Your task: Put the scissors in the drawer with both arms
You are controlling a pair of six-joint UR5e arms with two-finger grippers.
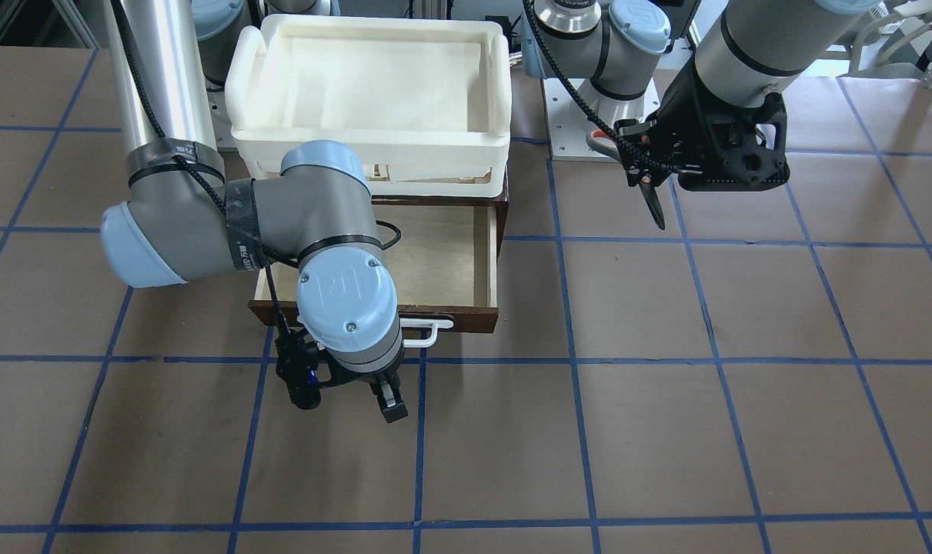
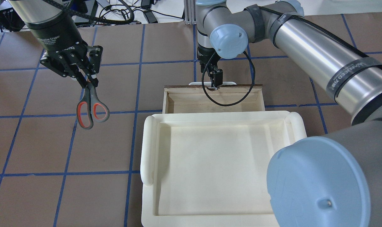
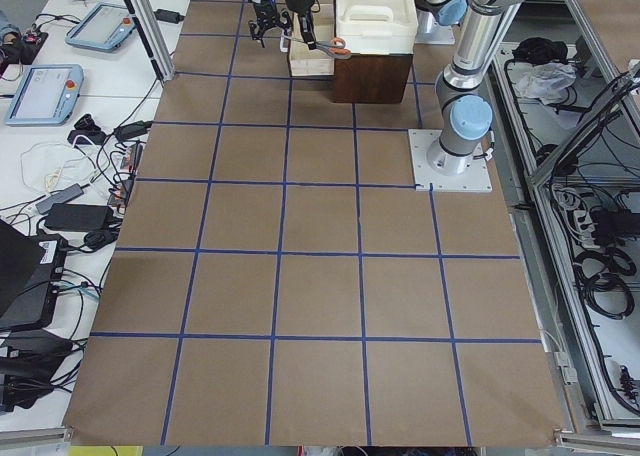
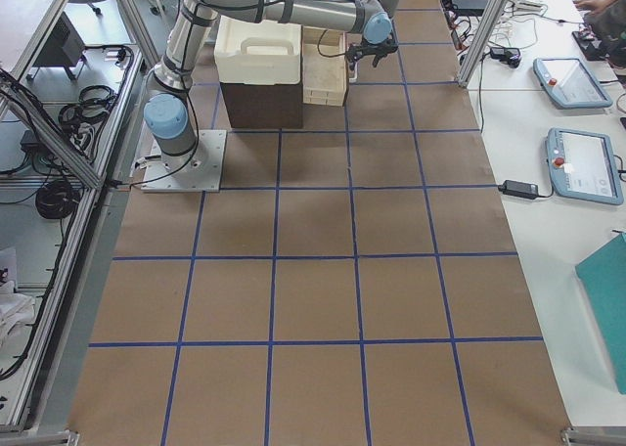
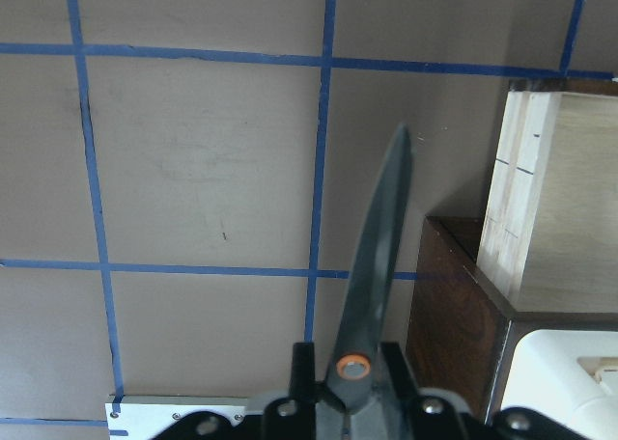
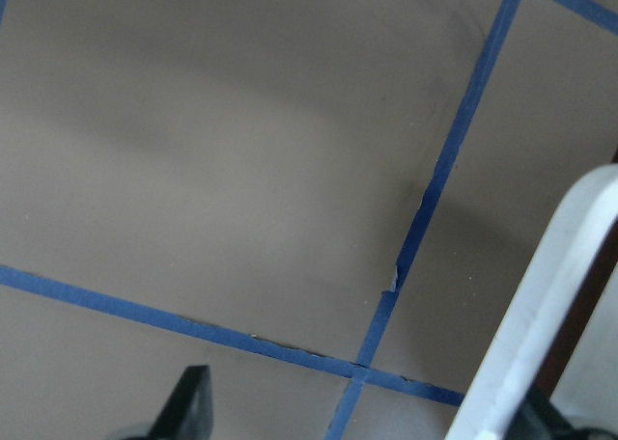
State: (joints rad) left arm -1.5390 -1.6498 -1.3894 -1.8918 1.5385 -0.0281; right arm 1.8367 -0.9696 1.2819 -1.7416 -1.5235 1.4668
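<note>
My left gripper (image 2: 90, 80) is shut on the scissors (image 2: 91, 108) at their blades, above the table and left of the drawer. The grey, orange-lined handles hang toward the robot. In the front view the scissors (image 1: 654, 204) point their blade tip down and away from the robot. The left wrist view shows the dark blade (image 5: 381, 266) over the floor beside the cabinet. The drawer (image 1: 442, 254) stands pulled open, its pale inside bare. My right gripper (image 1: 346, 400) is open in front of the drawer, with one finger hooked behind its white handle (image 1: 429, 332).
A white tray (image 2: 222, 167) sits on top of the dark-brown cabinet, above the drawer. The right arm's elbow (image 1: 312, 208) hangs over the drawer's left part in the front view. The left arm's base plate (image 1: 573, 123) lies near the scissors.
</note>
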